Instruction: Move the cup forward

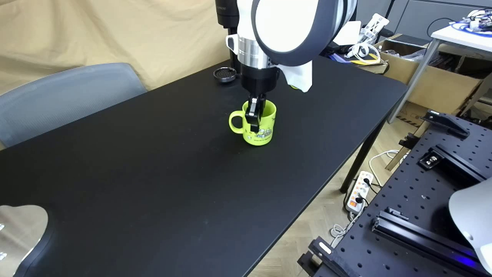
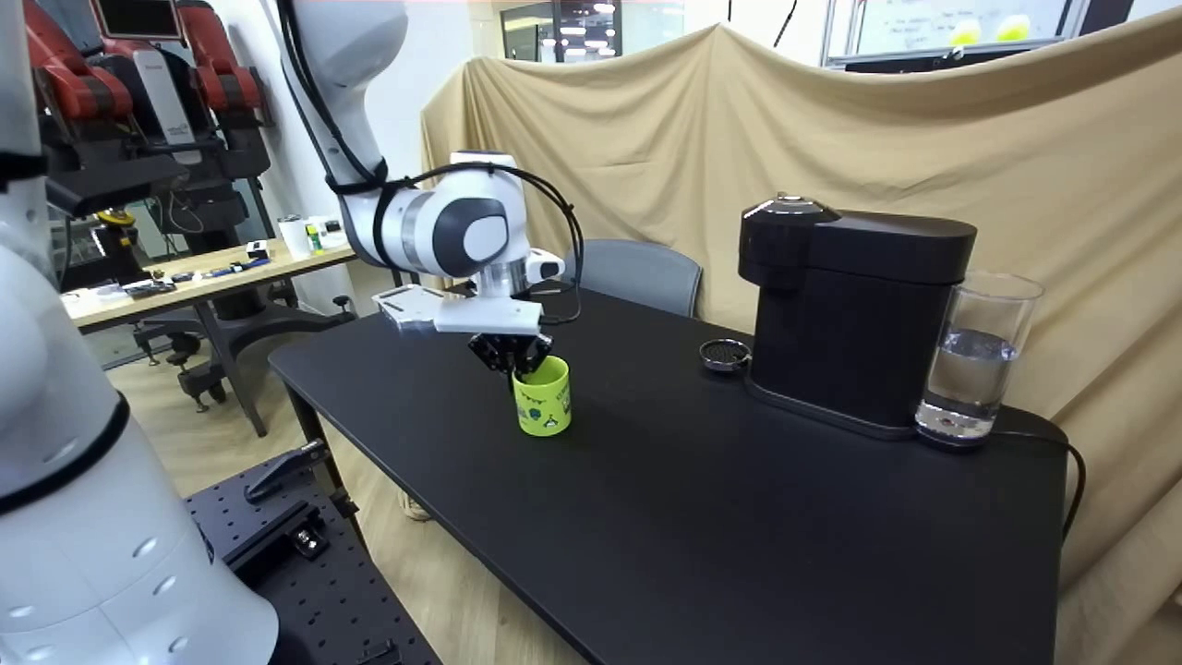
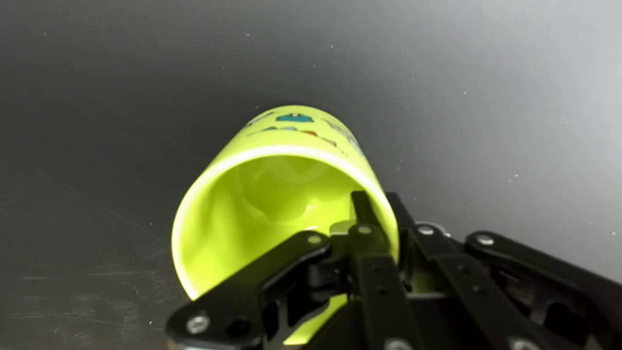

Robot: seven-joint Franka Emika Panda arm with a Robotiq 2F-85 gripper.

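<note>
Cup (image 3: 272, 204) partly behind end effector (image 3: 377, 197)

You are facing open passage across the black table (image 1: 134, 192) between the lime-green mug (image 1: 259, 139) and the shiny metal object (image 1: 21, 231). The mug's handle (image 1: 231, 121) is protruding toward the chair (image 1: 69, 94). Along the chair side, the coffee machine (image 2: 850, 323), water tank (image 2: 970, 369) and round drip tray (image 2: 725, 355) are blocking passage. In the wrist view, the gripper (image 3: 380, 201) is pinching the mug's wall; one finger (image 3: 362, 209) is occupying the interior, leaving room at left.

Lime-grn cup (image 2: 543, 401), w/ print, upright
</note>
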